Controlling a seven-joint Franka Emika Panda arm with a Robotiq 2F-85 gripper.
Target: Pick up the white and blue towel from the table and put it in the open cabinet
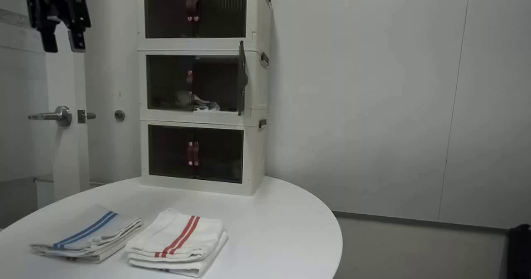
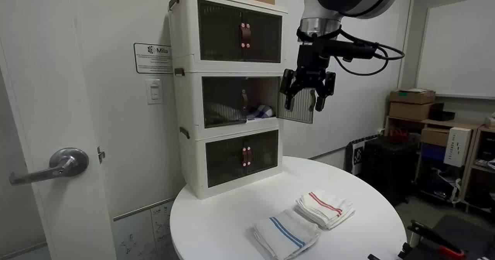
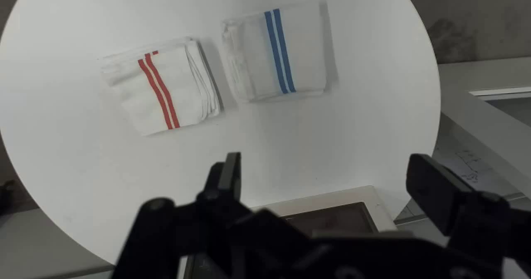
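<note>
plainly, the sign [image 2: 153,59] near the cabinet [image 2: 232,129] reads "mila".

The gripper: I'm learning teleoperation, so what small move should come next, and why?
Probably bring the gripper over the folded blue-striped towel: its open jaws hold nothing, the wrist view shows the towel beyond them, and one middle cabinet door stands open.

Towel [image 1: 88,233] (another towel [image 1: 177,241] beside) on table [image 1: 282,237], before cabinet [image 1: 169,81]

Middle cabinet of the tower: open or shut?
The cabinet is open on one side: in both exterior views, its right door is swung out, its left door shut.
</note>
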